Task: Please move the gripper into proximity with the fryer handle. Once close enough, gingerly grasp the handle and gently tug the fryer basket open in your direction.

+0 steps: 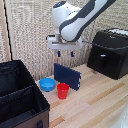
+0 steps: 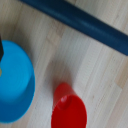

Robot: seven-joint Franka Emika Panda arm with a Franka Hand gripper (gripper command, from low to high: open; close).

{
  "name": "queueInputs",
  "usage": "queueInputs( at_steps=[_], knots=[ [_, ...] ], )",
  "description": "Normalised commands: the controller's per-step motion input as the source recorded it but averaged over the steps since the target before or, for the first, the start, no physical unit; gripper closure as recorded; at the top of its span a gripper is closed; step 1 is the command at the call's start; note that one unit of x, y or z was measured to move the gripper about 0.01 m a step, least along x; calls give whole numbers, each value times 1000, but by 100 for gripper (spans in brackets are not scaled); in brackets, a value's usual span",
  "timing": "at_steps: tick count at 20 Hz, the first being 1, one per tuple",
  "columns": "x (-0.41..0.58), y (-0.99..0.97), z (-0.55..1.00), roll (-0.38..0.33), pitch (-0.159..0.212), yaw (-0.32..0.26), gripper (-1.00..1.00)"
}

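Observation:
The black air fryer stands at the exterior view's right on the wooden table, its fryer basket (image 1: 106,64) forming the lower front with a dark handle (image 1: 103,61) on its face. My gripper (image 1: 65,53) hangs in the air well to the left of the fryer, above a dark blue upright block (image 1: 67,75). Its blue-tipped fingers (image 1: 58,53) stand apart with nothing between them. The wrist view shows no fingers and no fryer, only the bowl, the cup, the block and the table below.
A blue bowl (image 1: 47,84) (image 2: 15,82) and a red cup (image 1: 63,90) (image 2: 69,107) sit on the table under my gripper, next to the dark blue block (image 2: 80,22). A large black fabric case (image 1: 20,97) fills the exterior view's lower left.

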Motion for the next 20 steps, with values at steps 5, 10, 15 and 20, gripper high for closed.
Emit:
queueInputs(
  at_steps=[5, 10, 15, 20],
  knots=[
    [-7, -630, -175, -276, -82, -3, -100],
    [-51, -682, -209, -201, -118, -22, -100],
    [-171, -675, -222, -182, -112, -37, -100],
    [-213, -710, -227, -147, -106, -43, -100]
  ],
)
